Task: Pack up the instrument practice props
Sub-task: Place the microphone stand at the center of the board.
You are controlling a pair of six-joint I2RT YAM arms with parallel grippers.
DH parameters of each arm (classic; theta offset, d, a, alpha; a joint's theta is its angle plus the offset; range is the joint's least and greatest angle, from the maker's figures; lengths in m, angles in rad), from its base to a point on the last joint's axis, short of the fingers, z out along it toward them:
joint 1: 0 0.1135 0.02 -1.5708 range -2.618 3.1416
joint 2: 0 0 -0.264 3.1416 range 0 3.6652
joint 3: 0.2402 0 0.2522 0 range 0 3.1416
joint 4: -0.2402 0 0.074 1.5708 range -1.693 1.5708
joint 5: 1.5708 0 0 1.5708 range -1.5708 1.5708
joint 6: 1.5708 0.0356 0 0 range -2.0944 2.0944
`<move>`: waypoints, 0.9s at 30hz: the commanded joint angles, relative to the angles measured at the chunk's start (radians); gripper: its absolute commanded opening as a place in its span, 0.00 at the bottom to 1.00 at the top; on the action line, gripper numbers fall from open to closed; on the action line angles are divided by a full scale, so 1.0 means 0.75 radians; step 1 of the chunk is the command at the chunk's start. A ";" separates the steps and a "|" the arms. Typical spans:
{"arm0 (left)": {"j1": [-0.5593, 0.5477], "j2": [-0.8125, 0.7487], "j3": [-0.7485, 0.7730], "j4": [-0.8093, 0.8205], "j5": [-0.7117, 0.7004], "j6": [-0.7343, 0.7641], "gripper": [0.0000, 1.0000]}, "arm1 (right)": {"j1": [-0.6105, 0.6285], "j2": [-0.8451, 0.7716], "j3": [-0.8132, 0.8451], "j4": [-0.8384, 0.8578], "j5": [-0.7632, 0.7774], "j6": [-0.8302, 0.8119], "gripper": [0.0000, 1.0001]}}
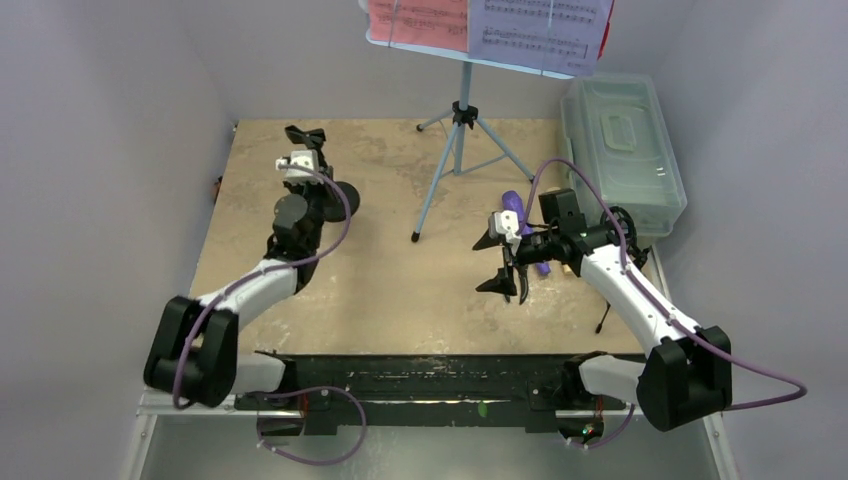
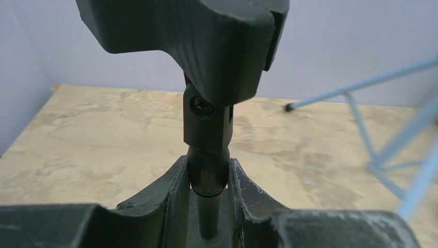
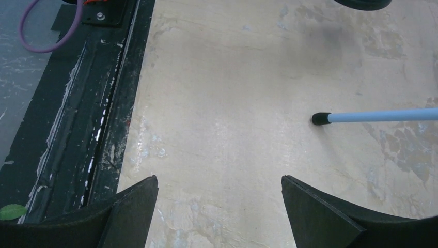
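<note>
Black round-base pole (image 2: 207, 129) is held at ten o'clock above the table (image 1: 380, 290), with the left gripper (image 2: 208, 175) clamped around its shaft. Right gripper (image 3: 219, 181) hangs at three o'clock, jaws wide apart, purple microphone (image 1: 514, 205) just beyond. Light-blue music desk (image 1: 460, 150) stands at twelve.

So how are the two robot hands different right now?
The left gripper is shut on the black mic pole, while the right gripper is open and holds nothing. The left gripper is over the left side of the table, and the right gripper is over the right side, near the purple microphone. Both have two dark fingers.
</note>
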 commanded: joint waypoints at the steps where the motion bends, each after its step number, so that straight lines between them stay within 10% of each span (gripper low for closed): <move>1: 0.211 0.288 0.214 0.286 0.086 -0.085 0.00 | -0.004 0.019 0.052 -0.046 0.001 -0.060 0.92; 19: 0.458 1.202 0.950 0.473 -0.114 0.037 0.00 | -0.003 0.095 0.036 -0.049 0.038 -0.098 0.92; 23: 0.458 1.236 0.999 0.375 -0.093 0.028 0.54 | -0.004 0.112 0.035 -0.047 0.045 -0.100 0.92; 27: 0.458 1.147 0.919 0.257 -0.094 -0.047 0.88 | -0.003 0.117 0.035 -0.047 0.049 -0.101 0.92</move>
